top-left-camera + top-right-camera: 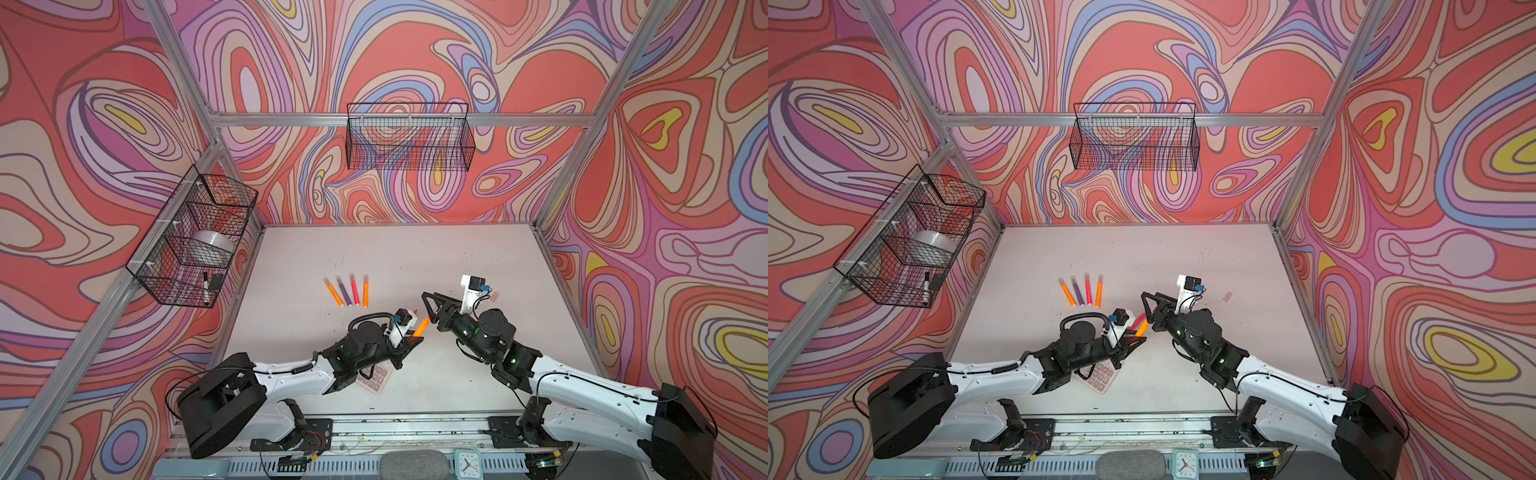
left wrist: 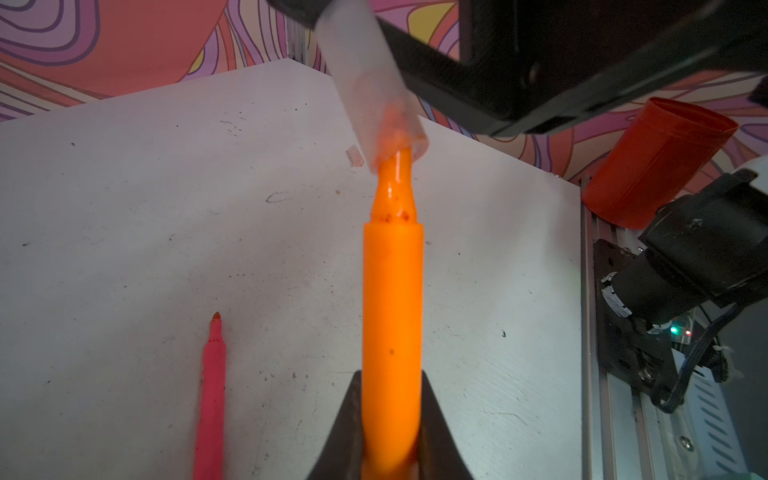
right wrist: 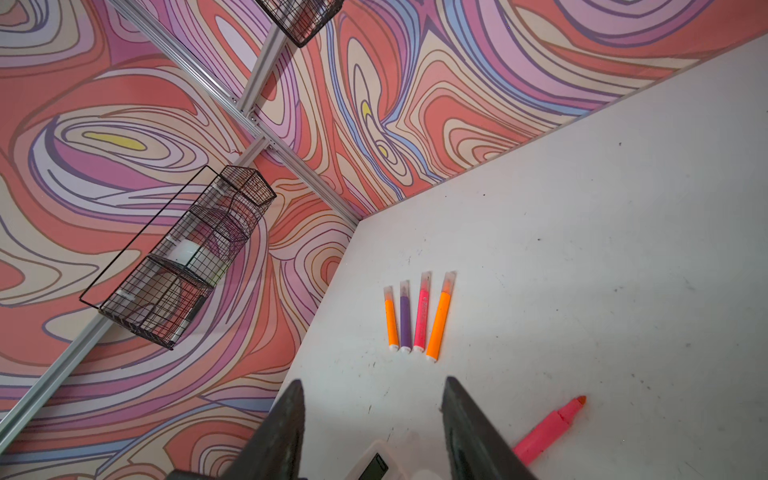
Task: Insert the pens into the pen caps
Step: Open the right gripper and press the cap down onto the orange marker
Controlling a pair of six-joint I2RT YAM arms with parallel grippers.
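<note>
Orange pen (image 2: 392, 332): my left jaws pinch its smooth, round barrel, and it sticks out ahead of them, held clear of the counter (image 1: 374, 249). Its glossy, narrowed neck enters the mouth of a cap (image 2: 370, 83), a frosted, translucent tube that sits crooked on the tip and is not pushed home. My right jaws stand spread, facing the left ones nose to nose. In the left wrist view dark parts of them show on either side of the cap, and I cannot tell whether either touches it.

The counter is flat, white, scuffed and speckled. Aluminium rails (image 1: 544, 249) and swirl-patterned walls close it at the back and on both sides. Beyond both sets of jaws a broad bare stretch runs to the back rail.

A pink pen (image 3: 548, 428), its tip bare, lies flat on the counter just beside and below the left jaws. Four capped pens (image 1: 354, 291), orange, purple, pink and orange, lie side by side to the left of the left jaws, well apart from them. A loose cap (image 1: 1227, 296) lies behind the right jaws, out past that wrist. A calculator (image 1: 376, 380) lies under my left forearm, behind the left jaws.
</note>
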